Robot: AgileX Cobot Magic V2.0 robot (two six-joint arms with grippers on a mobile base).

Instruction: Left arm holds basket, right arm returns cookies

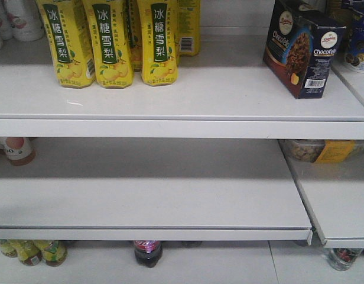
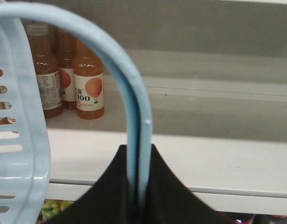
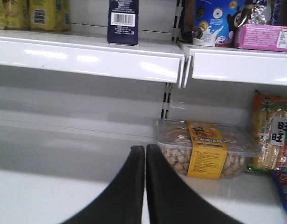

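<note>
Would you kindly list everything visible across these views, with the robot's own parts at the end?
cookies: one, dark navy box, upright on top shelf, right end.
yellow drink bottles: at least four, top shelf, left.
orange juice bottles: three, lower shelf behind handle.
basket: one, light blue, handle in left gripper.
clear snack tub: one, yellow label, lower shelf right.
pink box: one, neighbouring top shelf.
left gripper: black, shut on handle.
right gripper: black, shut, empty.

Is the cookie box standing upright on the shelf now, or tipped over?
Upright. The cookies stand on their base on the top shelf, free of the right gripper, whose fingers are together and empty.
</note>
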